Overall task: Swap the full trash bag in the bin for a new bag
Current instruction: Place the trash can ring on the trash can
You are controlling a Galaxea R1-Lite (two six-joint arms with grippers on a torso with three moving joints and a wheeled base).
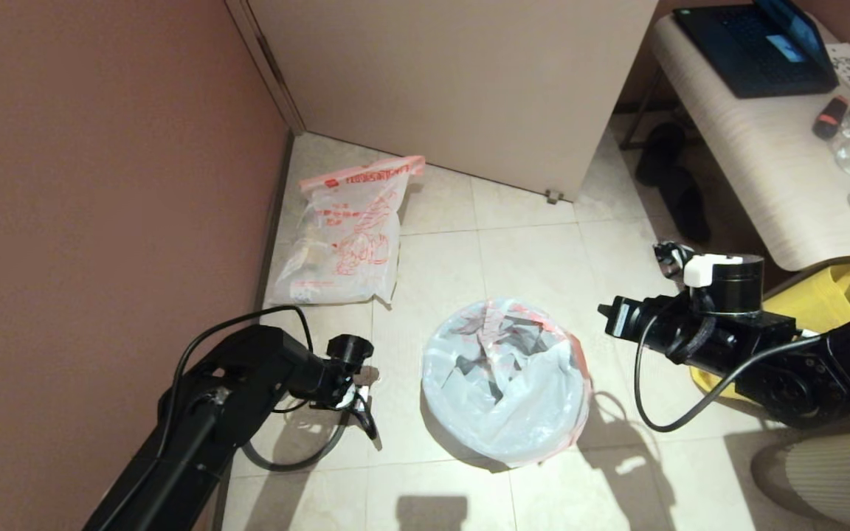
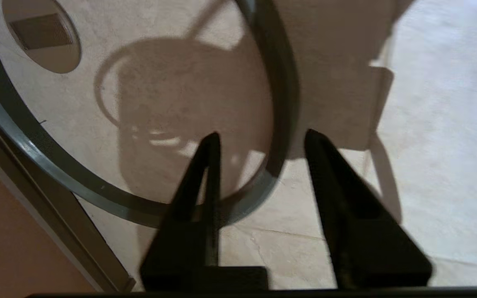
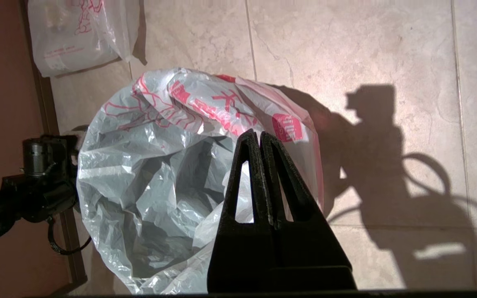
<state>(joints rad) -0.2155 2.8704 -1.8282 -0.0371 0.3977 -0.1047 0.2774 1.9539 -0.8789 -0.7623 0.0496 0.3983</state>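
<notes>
Crinkly clear-whitish thin plastic, the new bag (image 1: 505, 383) with its pink-printed mouth band, is seen draped over the small round black bin (image 1: 469, 361) in the middle of the tiled floor (image 1: 513, 251); the bin itself is almost wholly covered, only dark patches showing through the film. The bag's mouth is spread wide over the rim and its folds sag inward, as seen also from the right wrist (image 3: 160, 178).

Beyond the bin, near the reddish wall (image 1: 100, 184) and the pale cabinet (image 1: 454, 74), the full trash bag (image 1: 344, 236), translucent white with bold red-orange print and a pink-red top band, is lying on the floor, well apart from the bin.

The left gripper (image 2: 259, 138) is held low beside the bin on the wall side, its fingers (image 2: 205, 165) spread apart and grasping nothing. Under them the bin's separate grey ring (image 2: 48, 163) lies flat on the floor, one finger on each side of its band.

The right gripper (image 3: 260, 134) is held on the bin's opposite side, above the bag's edge, its fingers (image 3: 282, 178) pressed together with nothing between them.

A yellow bag (image 1: 838, 295) is seen behind the right arm, beneath a wood-grain worktop (image 1: 750, 155) carrying a laptop (image 1: 757, 44).
</notes>
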